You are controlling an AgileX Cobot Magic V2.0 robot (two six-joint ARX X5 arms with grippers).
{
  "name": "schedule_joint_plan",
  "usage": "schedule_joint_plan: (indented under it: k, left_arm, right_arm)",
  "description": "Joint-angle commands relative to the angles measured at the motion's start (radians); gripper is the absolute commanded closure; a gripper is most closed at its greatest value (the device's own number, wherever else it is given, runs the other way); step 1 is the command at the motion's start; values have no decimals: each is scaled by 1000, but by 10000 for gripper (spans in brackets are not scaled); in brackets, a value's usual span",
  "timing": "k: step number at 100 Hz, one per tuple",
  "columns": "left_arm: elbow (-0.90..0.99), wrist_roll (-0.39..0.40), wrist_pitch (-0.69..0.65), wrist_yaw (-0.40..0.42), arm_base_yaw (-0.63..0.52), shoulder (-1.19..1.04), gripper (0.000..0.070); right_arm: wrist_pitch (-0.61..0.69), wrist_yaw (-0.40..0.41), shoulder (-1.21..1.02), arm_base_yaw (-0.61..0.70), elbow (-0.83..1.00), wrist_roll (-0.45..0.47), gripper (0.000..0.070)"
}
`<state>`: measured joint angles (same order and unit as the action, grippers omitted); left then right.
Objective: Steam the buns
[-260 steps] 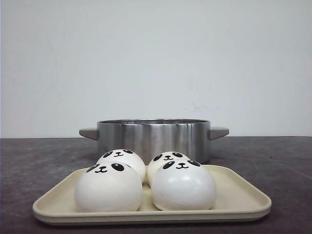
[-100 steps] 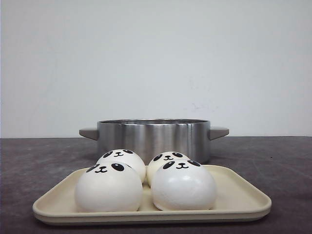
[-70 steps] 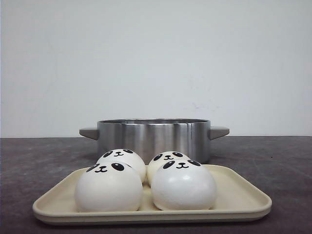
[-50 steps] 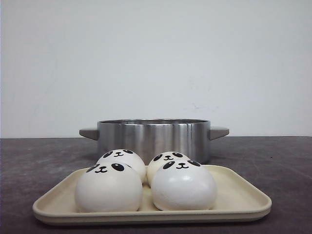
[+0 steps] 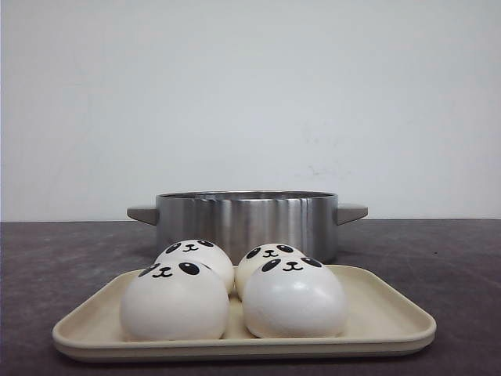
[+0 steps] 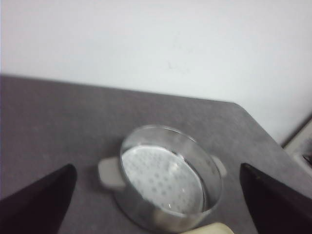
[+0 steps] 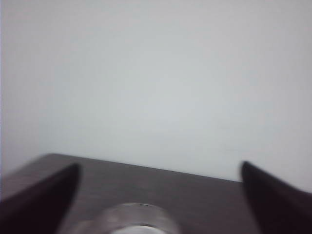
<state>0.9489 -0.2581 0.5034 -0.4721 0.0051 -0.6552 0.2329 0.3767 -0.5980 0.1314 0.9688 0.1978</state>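
Four panda-faced buns on a tray before a steamer pot, with both grippers raised and spread.

Front view: the buns (image 5: 232,290) sit two by two, close together, on a beige tray (image 5: 387,321) on the dark table (image 5: 438,258); the steel pot (image 5: 246,223) stands just behind the tray (neither arm appears here). Left wrist view: the left gripper (image 6: 156,207) is spread wide and empty above the table, the pot (image 6: 168,178) with its perforated insert seen between its fingers. Right wrist view: the right gripper (image 7: 158,204) is likewise spread and empty; the picture is blurred, with the pot's rim (image 7: 129,219) just visible.
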Motion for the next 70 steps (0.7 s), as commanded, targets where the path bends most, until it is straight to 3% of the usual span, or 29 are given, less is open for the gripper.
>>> schedule_joint_plan:
  k: [1,17,32,37,53,61,70]
  left_arm:
    - [11,-26,3,-9,0,-4,0]
    - [11,-20,-3,-14,-30,-4,0]
    - [11,-15,-1,8,-71,-4,0]
    - [11,-15,-1,8,-85,-4,0]
    - [11,-15,-1,8,-132,-4,0]
    - [11,-16,2,8,-151,-3,0]
    - [11,-19,6,8,-170,-3,0]
  right_arm:
    - [-25,39,-34,13,15,79,0]
    - [16,26,-174,139,38,21,0]
    - [262,-199,-367,352,124,42,0]
    - [377,-234,-442,399,171,60,0]
    - [643,-186,-648,481,294,103,0]
    - [693,-136,-718,531,308,140,94]
    - [708,-130,-774,559,308,162,106]
